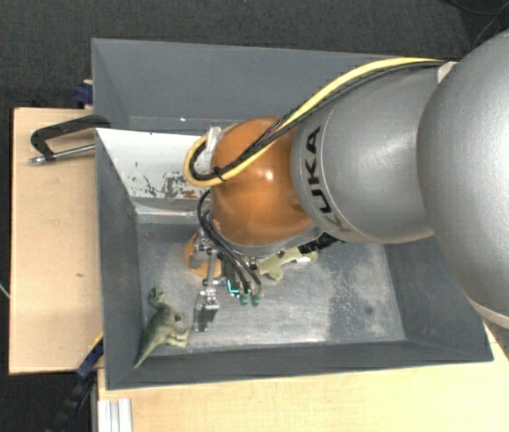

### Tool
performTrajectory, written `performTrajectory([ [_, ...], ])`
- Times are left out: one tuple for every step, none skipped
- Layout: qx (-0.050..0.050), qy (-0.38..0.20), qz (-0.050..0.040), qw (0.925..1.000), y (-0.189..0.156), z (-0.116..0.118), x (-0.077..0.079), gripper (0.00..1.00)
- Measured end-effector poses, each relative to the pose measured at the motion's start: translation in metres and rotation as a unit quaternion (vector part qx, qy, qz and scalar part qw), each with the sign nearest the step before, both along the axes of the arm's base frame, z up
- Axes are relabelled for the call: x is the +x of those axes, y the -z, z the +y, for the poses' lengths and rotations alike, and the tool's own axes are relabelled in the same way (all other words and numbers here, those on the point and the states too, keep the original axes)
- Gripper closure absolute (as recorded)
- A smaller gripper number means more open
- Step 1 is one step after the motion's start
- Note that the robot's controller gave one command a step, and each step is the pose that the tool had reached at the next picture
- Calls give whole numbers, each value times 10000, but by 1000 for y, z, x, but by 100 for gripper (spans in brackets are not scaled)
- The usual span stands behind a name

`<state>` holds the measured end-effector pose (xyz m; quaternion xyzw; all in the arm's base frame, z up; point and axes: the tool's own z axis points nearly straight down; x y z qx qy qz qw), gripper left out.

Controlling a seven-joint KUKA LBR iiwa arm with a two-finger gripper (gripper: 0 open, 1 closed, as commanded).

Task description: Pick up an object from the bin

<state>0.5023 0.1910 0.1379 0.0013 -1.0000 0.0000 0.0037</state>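
Hanging low near the bin's [355, 302] lower-left corner, the fingers [206, 311] are clenched together, grasping nothing. The green toy dinosaur [162, 329] lies just beside them, deeper in that corner.

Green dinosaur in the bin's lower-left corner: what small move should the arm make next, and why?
Probably nudge the gripper a little toward the view's left, to centre it over the green dinosaur. Its tip stands just right of the toy and apart from it, over bare floor of the bin, while the toy lies close to the corner walls.
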Motion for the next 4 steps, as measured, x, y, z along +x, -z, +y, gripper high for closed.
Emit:
performTrajectory([
  [-10,-2278,-76,9737,62,29,-6,0],
  [20,-5132,-66,8583,37,-7,0,0],
  [43,-5084,-68,8611,37,46,-11,0],
  [33,-7007,-62,7134,67,40,-6,0],
])
